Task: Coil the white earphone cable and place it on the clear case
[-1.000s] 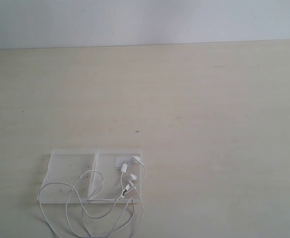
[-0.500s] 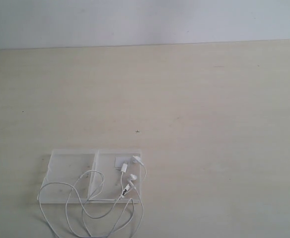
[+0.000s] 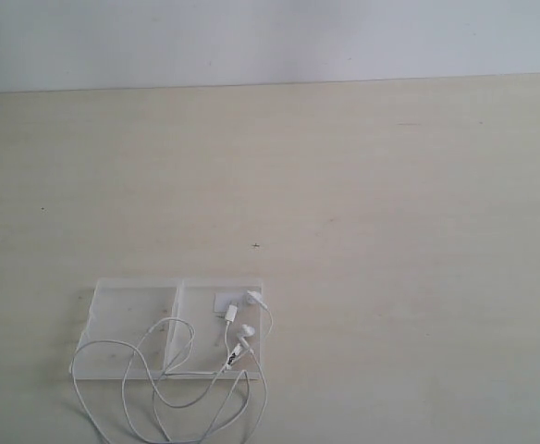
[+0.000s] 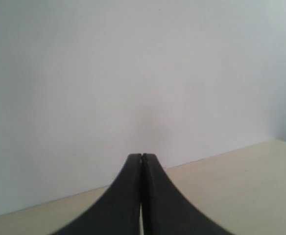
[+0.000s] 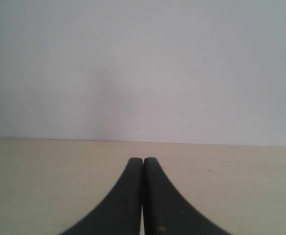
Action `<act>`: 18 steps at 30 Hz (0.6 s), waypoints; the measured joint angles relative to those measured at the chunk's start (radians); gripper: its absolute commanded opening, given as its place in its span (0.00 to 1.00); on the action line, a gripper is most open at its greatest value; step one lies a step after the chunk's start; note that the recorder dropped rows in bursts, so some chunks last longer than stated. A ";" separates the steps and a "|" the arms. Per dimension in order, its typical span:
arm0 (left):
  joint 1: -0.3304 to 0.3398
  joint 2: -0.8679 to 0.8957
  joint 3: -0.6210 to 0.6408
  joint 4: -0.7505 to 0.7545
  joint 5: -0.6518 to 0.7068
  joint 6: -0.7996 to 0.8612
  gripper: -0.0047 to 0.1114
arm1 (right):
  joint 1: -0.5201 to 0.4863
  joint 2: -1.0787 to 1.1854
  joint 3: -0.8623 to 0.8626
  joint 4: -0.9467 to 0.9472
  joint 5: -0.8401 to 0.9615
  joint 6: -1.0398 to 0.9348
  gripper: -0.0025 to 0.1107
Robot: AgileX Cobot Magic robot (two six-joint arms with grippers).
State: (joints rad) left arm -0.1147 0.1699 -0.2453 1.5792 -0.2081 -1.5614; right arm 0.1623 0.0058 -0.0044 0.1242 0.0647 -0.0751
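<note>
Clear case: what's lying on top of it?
The earbuds and part of the cable lie on the case; other loops trail onto the table. A white label shows inside; only spots directly under the cable are hidden.

Pale wooden table (image 3: 362,185), white wall (image 3: 270,37)

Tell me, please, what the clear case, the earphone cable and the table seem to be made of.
The clear case looks like transparent plastic: the table shows through it. The white earphone cable seems flexible coated wire, lying in loose loops. The table looks like pale matte wood or laminate, faintly grained.
</note>
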 measured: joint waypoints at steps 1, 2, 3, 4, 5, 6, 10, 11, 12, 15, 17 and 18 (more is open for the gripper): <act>0.000 0.000 0.009 0.007 0.009 0.006 0.04 | 0.000 0.000 0.000 0.000 0.000 0.000 0.02; 0.000 0.000 0.016 0.009 0.020 0.010 0.04 | 0.000 0.000 0.000 0.000 0.000 0.000 0.02; 0.000 0.000 0.022 0.009 0.030 0.010 0.04 | 0.000 0.000 0.000 0.000 0.000 0.000 0.02; 0.000 0.000 0.028 0.002 0.037 0.010 0.04 | 0.000 0.000 0.000 0.000 0.000 0.000 0.02; 0.000 0.000 0.031 -0.008 0.040 0.010 0.04 | 0.000 0.000 0.000 0.000 0.000 0.000 0.02; 0.000 0.000 0.033 -0.024 0.040 0.010 0.04 | 0.000 0.000 0.000 0.000 0.000 0.000 0.02; 0.000 0.000 0.039 -0.058 0.042 0.010 0.04 | 0.000 0.000 0.000 0.000 0.000 0.000 0.02; 0.000 0.000 0.039 -0.061 0.042 0.010 0.04 | 0.000 0.000 0.000 0.000 0.000 0.000 0.02; 0.000 0.000 0.039 -0.073 0.042 0.013 0.04 | 0.000 0.000 0.000 0.000 0.000 0.000 0.02; 0.000 0.000 0.058 -0.277 0.060 0.169 0.04 | 0.000 0.000 0.000 0.000 0.000 0.000 0.02; 0.000 0.000 0.081 -0.463 0.068 0.354 0.04 | 0.000 0.000 0.000 0.000 0.000 0.000 0.02; 0.000 0.000 0.093 -0.602 0.072 0.464 0.04 | 0.000 0.000 0.000 0.000 0.000 0.000 0.02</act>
State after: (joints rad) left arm -0.1147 0.1699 -0.1525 0.9768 -0.1359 -1.0978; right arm 0.1623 0.0058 -0.0044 0.1242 0.0647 -0.0751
